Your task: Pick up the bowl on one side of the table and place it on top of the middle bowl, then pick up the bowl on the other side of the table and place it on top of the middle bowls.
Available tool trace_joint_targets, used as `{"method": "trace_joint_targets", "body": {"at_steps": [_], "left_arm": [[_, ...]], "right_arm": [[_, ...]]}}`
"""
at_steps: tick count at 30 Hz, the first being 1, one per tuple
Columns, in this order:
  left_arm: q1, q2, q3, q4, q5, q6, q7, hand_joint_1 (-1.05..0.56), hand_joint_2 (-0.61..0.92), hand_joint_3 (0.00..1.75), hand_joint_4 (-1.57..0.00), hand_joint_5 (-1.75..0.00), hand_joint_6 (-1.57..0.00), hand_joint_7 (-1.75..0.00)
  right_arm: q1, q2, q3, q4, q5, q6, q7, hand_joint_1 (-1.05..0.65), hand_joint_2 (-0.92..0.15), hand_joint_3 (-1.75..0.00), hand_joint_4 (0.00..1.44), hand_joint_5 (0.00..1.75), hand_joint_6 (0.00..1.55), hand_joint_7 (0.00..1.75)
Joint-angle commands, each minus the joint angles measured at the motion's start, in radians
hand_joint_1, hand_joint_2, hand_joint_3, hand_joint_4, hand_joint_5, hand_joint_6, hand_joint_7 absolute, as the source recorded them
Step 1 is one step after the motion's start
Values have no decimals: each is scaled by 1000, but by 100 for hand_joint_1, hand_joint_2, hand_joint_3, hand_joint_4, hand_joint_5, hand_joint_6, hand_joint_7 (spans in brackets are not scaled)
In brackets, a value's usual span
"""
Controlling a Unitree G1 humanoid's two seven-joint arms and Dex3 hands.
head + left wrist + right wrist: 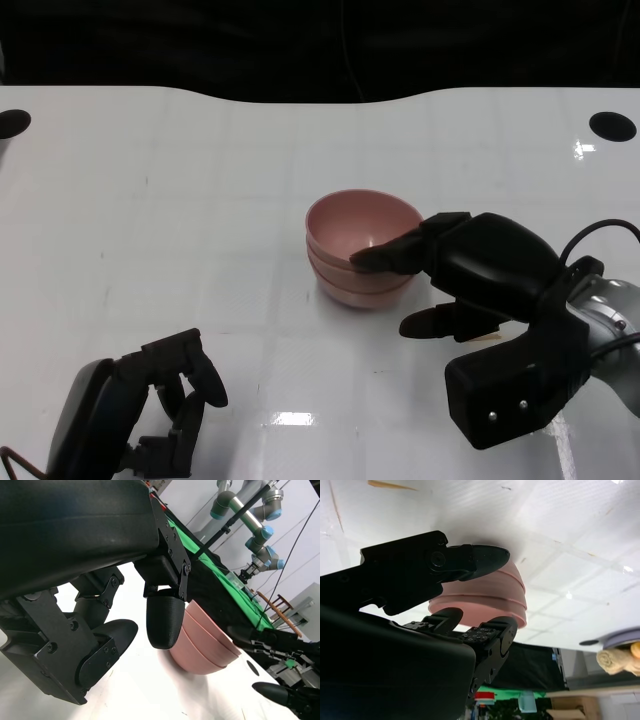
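Head view: pink bowl stack (362, 247) sits mid-table. I count three nested rims, so both side bowls look placed, as far as I can judge. My right hand (455, 275) is at the stack's right side, two fingers at the top bowl's near rim and the other below and apart from the bowl wall; whether it is pinching the rim, I cannot tell. The stack lies left and slightly ahead of this hand, much nearer than to my left hand (165, 410), which hangs well apart at the near left, fingers curled in, holding nothing.

Left wrist view: stack (205, 647) beyond my empty fingers (165, 620), nothing between them.

Right wrist view: three ridges on the stack (487, 597); my upper finger (480, 560) overlaps the stack's base, lower fingers at the rim. Contact unclear.
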Motion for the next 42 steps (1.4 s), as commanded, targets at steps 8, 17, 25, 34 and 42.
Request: {"method": "trace_joint_targets", "body": {"at_steps": [8, 17, 25, 34, 42], "left_arm": [[2, 15, 4, -9, 1, 0, 6, -1, 28, 154, -90, -168, -82, -152], [0, 14, 3, -12, 8, 10, 8, -1, 28, 154, -89, -169, -82, -152], [-12, 12, 1, -3, 4, 11, 4, -1, 27, 154, -90, -169, -82, -152], [-15, 12, 1, 6, 5, 4, 9, -1, 27, 154, -89, -169, -82, -151], [-8, 12, 3, 17, -13, -18, 6, -1, 27, 155, -89, -169, -81, -151]], "right_arm": [[40, 0, -50, -9, 52, -54, -108, -65, -92, -30, 22, 23, 32, 0], [161, -28, -112, -105, 110, -116, -129, -56, -92, -21, 23, 40, 39, 4], [298, -32, -164, -142, 162, -200, -169, -48, -92, -5, 37, 59, 57, 12], [444, 4, -224, -206, 279, -269, -188, -26, -88, -1, 63, 74, 81, 22], [438, 83, -257, -20, 358, -431, -250, 15, -21, -132, 100, 148, 109, 79]]}}
